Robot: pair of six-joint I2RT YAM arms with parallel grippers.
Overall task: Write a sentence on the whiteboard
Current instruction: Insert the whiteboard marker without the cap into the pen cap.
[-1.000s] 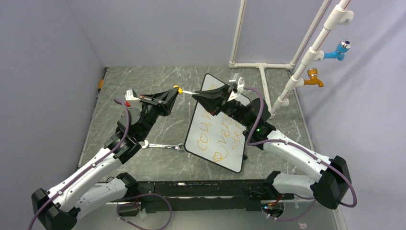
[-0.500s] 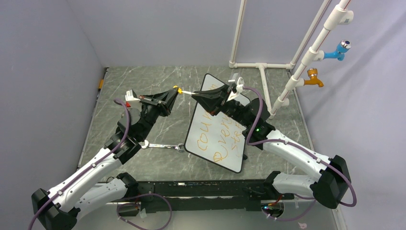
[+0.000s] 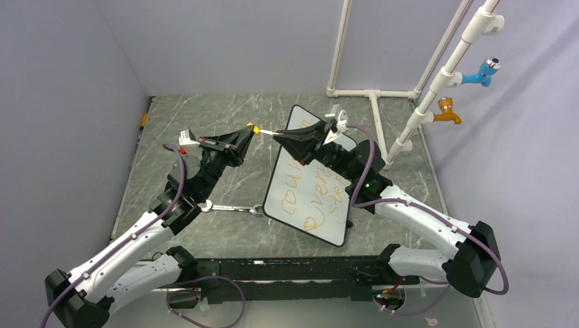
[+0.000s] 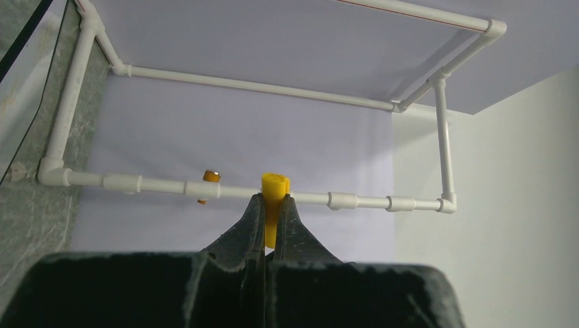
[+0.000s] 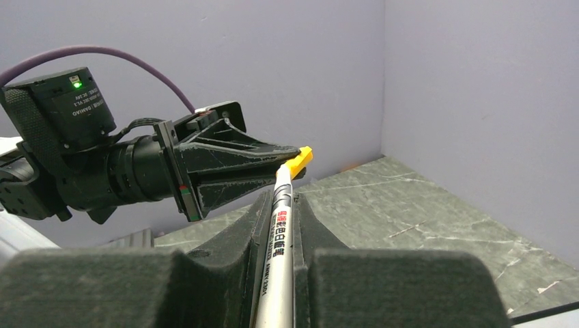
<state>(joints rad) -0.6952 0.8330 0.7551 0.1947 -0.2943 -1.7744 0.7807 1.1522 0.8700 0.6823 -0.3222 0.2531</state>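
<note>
The whiteboard (image 3: pixel 281 179) lies on the table at centre right, and the orange sentence (image 3: pixel 315 195) runs across it in rows with a small circle. Above its far left corner, both grippers meet in the air. My left gripper (image 3: pixel 248 131) (image 4: pixel 272 205) is shut on a yellow marker cap (image 3: pixel 254 128) (image 4: pixel 276 186). Facing it, my right gripper (image 3: pixel 280 139) (image 5: pixel 281 199) is shut on the white marker (image 3: pixel 267 132) (image 5: pixel 281 236). In the right wrist view the marker's front end reaches the cap (image 5: pixel 300 159) held by the left fingers (image 5: pixel 263 158). The writing tip is hidden.
A metal wrench (image 3: pixel 232 208) lies on the table left of the board, below the left arm. A white pipe frame (image 3: pixel 372 94) stands at the back right, with a blue tap (image 3: pixel 483 72) and an orange tap (image 3: pixel 447 113). Grey walls enclose the table.
</note>
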